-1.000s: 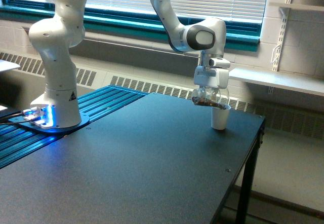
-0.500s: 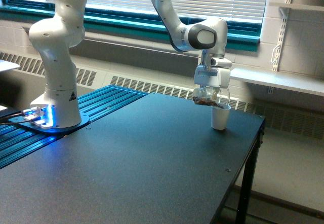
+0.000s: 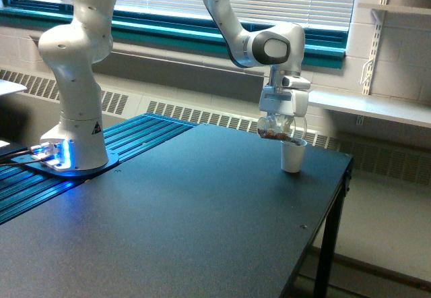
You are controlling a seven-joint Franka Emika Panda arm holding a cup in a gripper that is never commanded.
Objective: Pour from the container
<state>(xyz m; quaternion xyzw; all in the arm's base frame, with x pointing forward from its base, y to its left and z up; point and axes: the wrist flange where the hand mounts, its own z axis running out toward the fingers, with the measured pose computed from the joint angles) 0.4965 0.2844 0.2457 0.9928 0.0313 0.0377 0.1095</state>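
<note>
The arm [image 3: 229, 21] has drifted slightly toward the exterior view's right over the last second, carrying the gripper [image 3: 283, 119], which stays clamped on the container [image 3: 277, 131]. The container hangs tilted just above the white cup [image 3: 292, 156], its brown granules seemingly nearer the lip, so pouring looks underway.

The pincer [image 3: 281, 127] holds the clear container [image 3: 277, 130] tilted above a white cup [image 3: 291, 157].

The dark flat worktop [image 3: 202, 210] looks matt and finely grained. The small clear plastic container [image 3: 278, 128] shines; the white paper cup [image 3: 292, 156] is dull, the white pincer [image 3: 283, 119] glossy.
</note>
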